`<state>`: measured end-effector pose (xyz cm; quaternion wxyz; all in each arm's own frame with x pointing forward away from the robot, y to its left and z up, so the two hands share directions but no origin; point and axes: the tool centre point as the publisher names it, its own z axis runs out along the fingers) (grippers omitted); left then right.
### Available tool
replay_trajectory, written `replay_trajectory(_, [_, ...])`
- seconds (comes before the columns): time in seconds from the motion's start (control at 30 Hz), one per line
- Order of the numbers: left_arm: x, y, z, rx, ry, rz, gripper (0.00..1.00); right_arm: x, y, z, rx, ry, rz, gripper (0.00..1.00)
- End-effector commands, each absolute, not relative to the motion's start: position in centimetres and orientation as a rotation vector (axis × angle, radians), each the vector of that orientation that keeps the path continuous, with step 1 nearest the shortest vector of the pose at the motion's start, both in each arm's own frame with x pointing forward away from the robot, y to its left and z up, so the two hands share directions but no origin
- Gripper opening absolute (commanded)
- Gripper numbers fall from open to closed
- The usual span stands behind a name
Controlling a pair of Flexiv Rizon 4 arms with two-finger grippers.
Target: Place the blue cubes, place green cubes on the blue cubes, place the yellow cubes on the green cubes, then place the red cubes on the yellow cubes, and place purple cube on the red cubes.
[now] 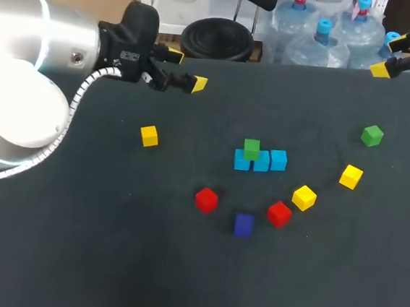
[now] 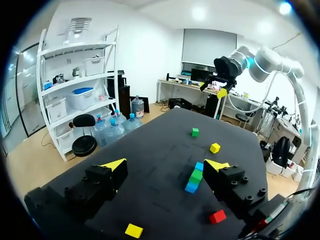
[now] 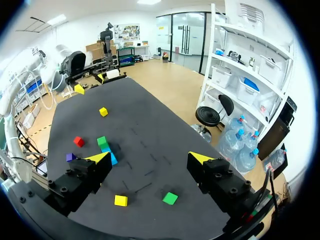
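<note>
I'm doing the green layer: one small green plastic cube (image 1: 251, 148) is sitting on the row of light-blue plastic cubes (image 1: 269, 162) mid-table, left gripper (image 1: 187, 70) and right gripper (image 1: 387, 55) are hanging open and empty, so I'm guessing the right one's going for the loose green cube (image 1: 371, 135) at the row's 2 o'clock.

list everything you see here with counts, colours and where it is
blue cubes: 3, light blue, in a row mid-table
green cubes: 2, green, one on top of the blue row, one alone far to the right
yellow cubes: 3, yellow, one left of the row, two to its right
red cubes: 2, red, on the robot's side of the row, apart
purple cube: 1, purple, between the red cubes
table: 1, black
left gripper: 1, yellow tips, open, empty, over the far left
right gripper: 1, yellow tips, open, empty, at the far right corner
</note>
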<state>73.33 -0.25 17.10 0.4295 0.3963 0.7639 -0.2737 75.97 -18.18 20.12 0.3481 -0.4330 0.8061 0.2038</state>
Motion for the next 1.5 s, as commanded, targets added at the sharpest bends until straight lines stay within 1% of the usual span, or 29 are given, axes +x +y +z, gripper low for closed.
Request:
replay_trajectory(0.03, [73.3,-0.2,17.0,0.985,1.897,-0.688,1.0,75.7,-17.5,20.3,-1.209,2.083,0.519,1.0])
replay_trajectory(0.2, [73.3,-0.2,17.0,0.985,1.897,-0.688,1.0,75.6,-15.8,16.5,-1.424,2.203,0.443,1.0])
replay_trajectory(0.27, [73.3,-0.2,17.0,0.985,1.897,-0.688,1.0,75.7,-15.9,14.9,-1.442,2.25,0.482,1.0])
replay_trajectory(0.47, [73.3,-0.2,17.0,0.985,1.897,-0.688,1.0,76.5,-16.9,11.3,-1.604,2.342,0.419,1.0])
replay_trajectory(0.83, [73.3,-0.2,17.0,0.985,1.897,-0.688,1.0,77.9,-22.4,8.1,-2.086,2.233,0.144,1.0])
replay_trajectory(1.0, [73.3,-0.2,17.0,0.985,1.897,-0.688,1.0,77.2,-24.5,6.0,-2.247,2.176,0.154,1.0])
replay_trajectory(1.23, [73.3,-0.2,17.0,0.985,1.897,-0.688,1.0,75.9,-25.0,3.1,-2.358,2.115,0.135,1.0])
replay_trajectory(1.5, [73.3,-0.2,17.0,0.985,1.897,-0.688,1.0,76.0,-25.2,0.7,-2.405,2.11,0.132,1.0])
